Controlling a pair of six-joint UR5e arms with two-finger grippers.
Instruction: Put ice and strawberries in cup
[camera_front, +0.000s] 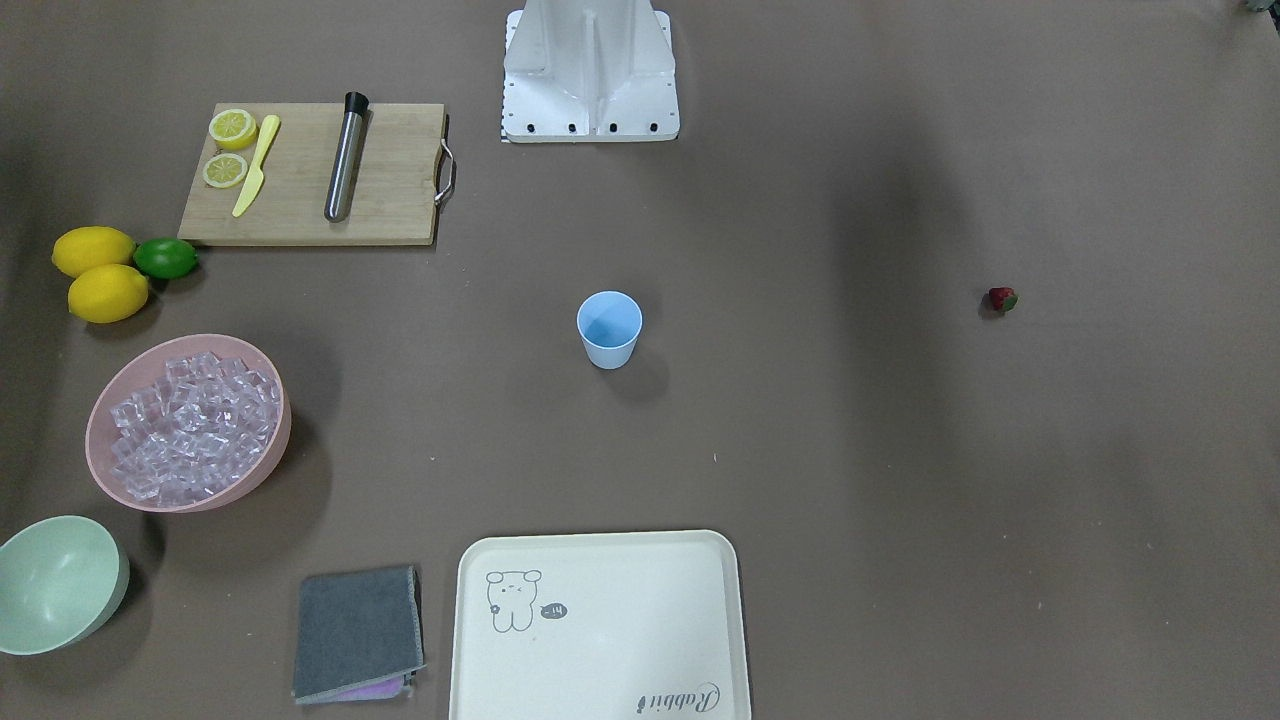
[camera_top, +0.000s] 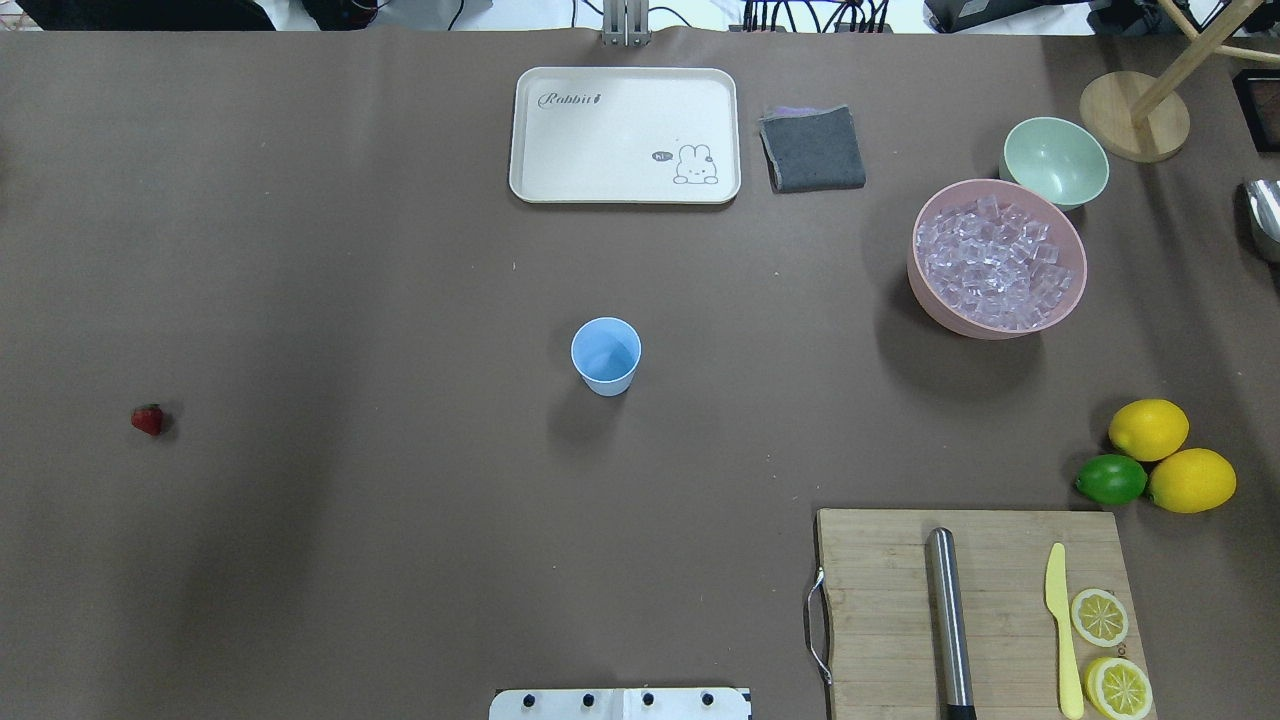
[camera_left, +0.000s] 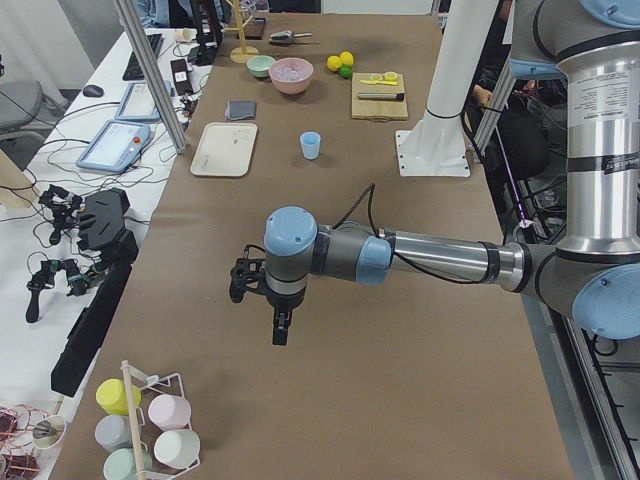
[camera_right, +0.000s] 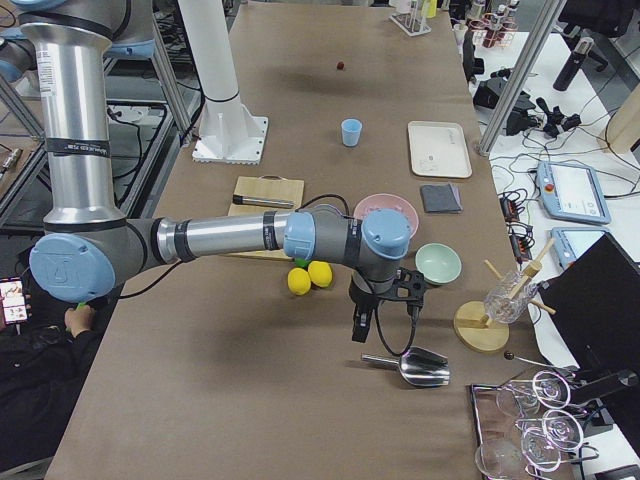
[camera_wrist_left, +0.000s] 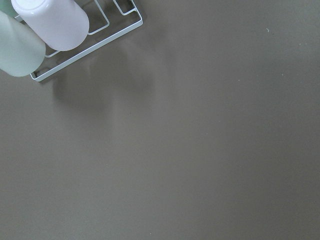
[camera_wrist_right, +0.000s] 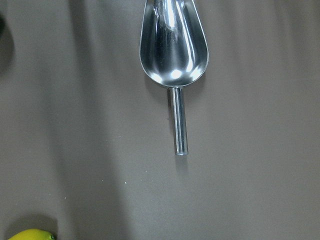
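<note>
Nothing sits in the small light blue plastic cup yet, so step one opens: right gripper, fingers fully open, hangs near the steel scoop, well away from the cup, and must grasp its handle.

Cup: alone mid-desk, bare desk on every side, mouth uncovered. Strawberry: well apart on the robot's left, nothing near it. Pink bowl of ice: open from above; green bowl just beside its far rim, lemons and lime near. Tray and cloth line the far edge.
</note>
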